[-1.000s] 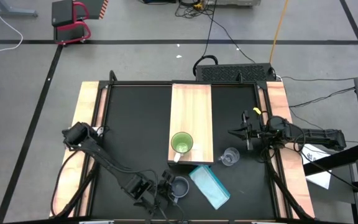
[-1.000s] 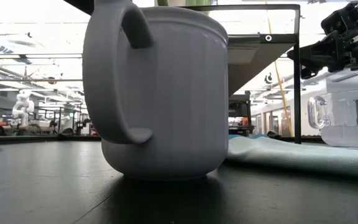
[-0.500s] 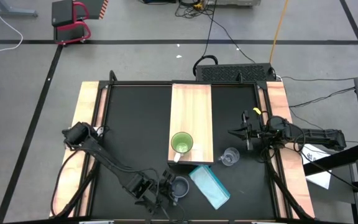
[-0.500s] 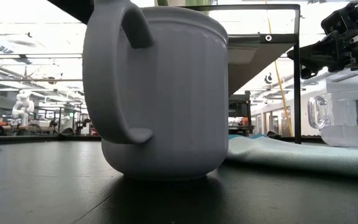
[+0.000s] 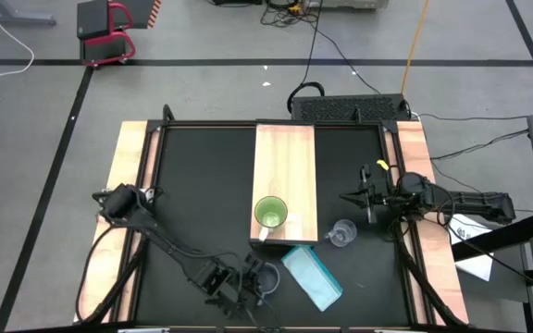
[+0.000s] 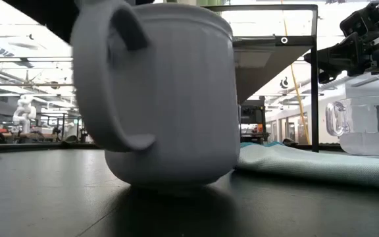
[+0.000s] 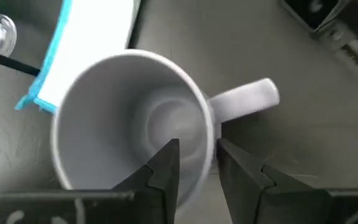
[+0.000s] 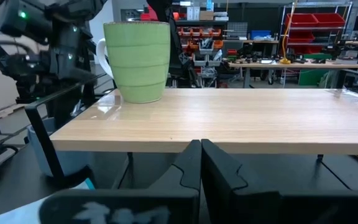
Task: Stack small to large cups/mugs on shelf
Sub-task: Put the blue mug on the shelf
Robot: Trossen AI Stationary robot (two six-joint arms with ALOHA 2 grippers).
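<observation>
The grey-blue mug (image 5: 268, 279) (image 6: 156, 99) stands near the table's near edge, its handle (image 7: 247, 101) pointing away from the light-blue flat object. My left gripper (image 5: 246, 280) (image 7: 197, 146) is on the mug's rim. The green mug (image 5: 270, 214) (image 8: 138, 61) stands upright on the near end of the light-wood shelf (image 5: 283, 166). The clear glass cup (image 5: 341, 233) (image 6: 367, 128) stands on the table right of the shelf. My right gripper (image 5: 366, 198) (image 8: 201, 148) hovers shut, right of the shelf and just beyond the glass cup. My left gripper is still open astride the grey-blue mug's wall at the rim (image 7: 209, 134), right beside the handle's root. One finger (image 7: 166, 163) is inside the mug and the other outside. The fingers come from above, slanting down. The mug stays upright; whether its base has left the table I cannot tell.
A flat light-blue rectangular object (image 5: 315, 277) (image 6: 308, 164) lies just right of the grey-blue mug, near the shelf's near end. Wooden strips (image 5: 128, 185) line the table's left and right sides. Black table top (image 5: 202, 185) lies left of the shelf.
The grey-blue mug has shifted a little toward the table's left with my left gripper on its rim, and shows blurred in the low view. My right arm has kept still.
</observation>
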